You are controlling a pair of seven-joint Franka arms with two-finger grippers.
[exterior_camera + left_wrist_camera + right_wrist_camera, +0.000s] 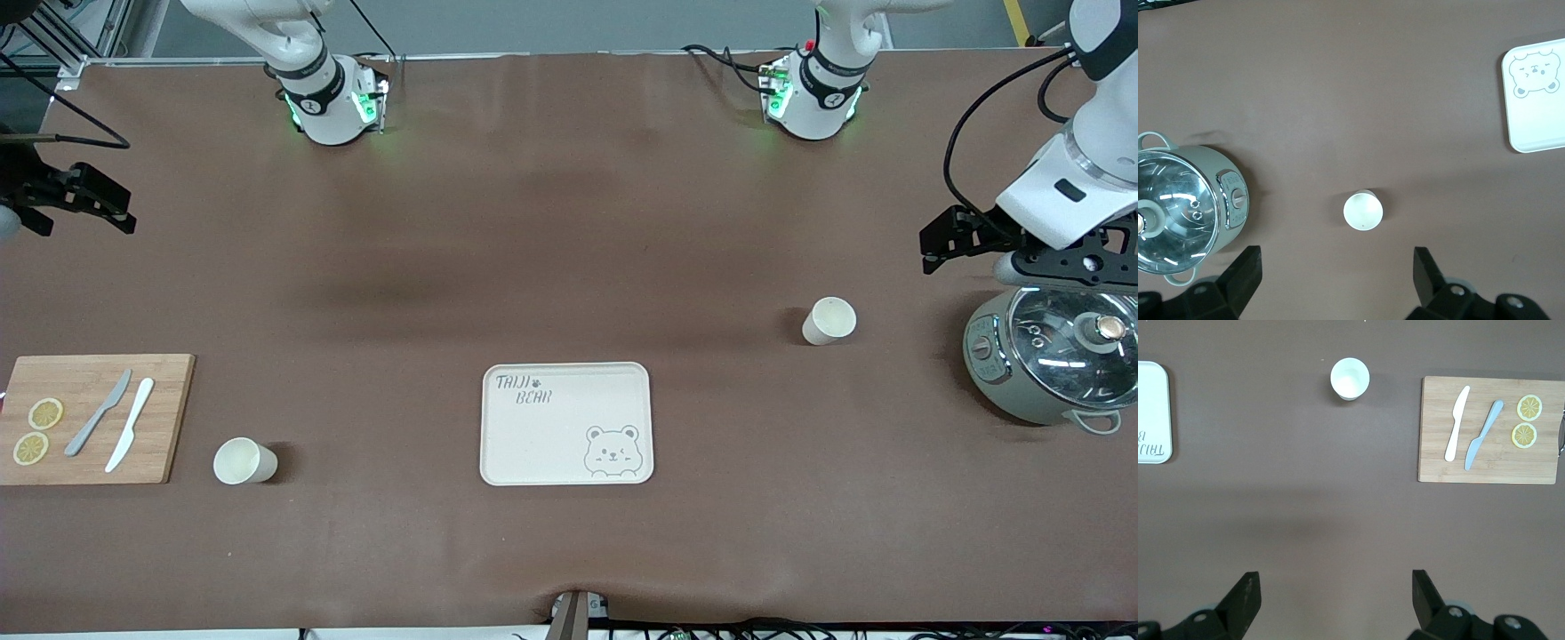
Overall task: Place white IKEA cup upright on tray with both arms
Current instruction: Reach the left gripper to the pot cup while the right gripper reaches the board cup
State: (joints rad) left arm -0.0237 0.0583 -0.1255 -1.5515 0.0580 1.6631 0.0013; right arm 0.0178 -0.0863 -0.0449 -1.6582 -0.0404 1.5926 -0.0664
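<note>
The cream tray (569, 391) with "TAIJI BEAR" lettering and a bear face lies empty in the middle of the table; its edge also shows in the left wrist view (1538, 120) and the right wrist view (1151, 413). One white cup (829, 321) stands opening up toward the left arm's end (1363, 211). A second white cup (244, 461) stands beside the cutting board (1350, 379). My left gripper (933, 244) hangs open and empty over the table next to the pot (1336, 267). My right gripper (120, 218) hangs open and empty over the table at the right arm's end (1336, 587).
A grey-green pot with a glass lid (1053, 364) stands at the left arm's end (1185, 210). A wooden cutting board (89, 444) at the right arm's end carries a grey knife (100, 412), a white knife (130, 436) and two lemon slices (37, 431).
</note>
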